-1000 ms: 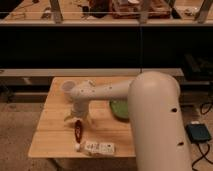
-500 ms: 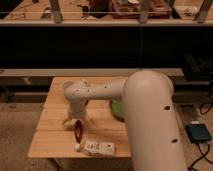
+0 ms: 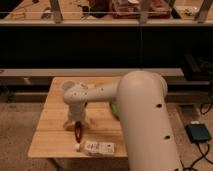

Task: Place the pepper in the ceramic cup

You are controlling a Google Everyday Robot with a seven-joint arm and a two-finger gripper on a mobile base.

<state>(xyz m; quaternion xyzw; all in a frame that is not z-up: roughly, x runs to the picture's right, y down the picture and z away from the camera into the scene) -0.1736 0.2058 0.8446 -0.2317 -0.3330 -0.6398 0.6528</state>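
The pepper is a small dark-red chili lying on the wooden table near its front left. My gripper hangs from the white arm and sits directly over the pepper's upper end, touching or nearly touching it. The ceramic cup is partly visible. The arm's rounded wrist covers the back left part of the table.
A bottle with a white label and a white cap lies by the table's front edge, just below the pepper. A sliver of the green bowl shows beside the arm. A dark counter runs behind the table. A dark device lies on the floor at the right.
The arm's wrist has swung left over the table's back left, partly covering the white cup seen earlier. The gripper has settled lower over the pepper. The pepper stays in about the same place.
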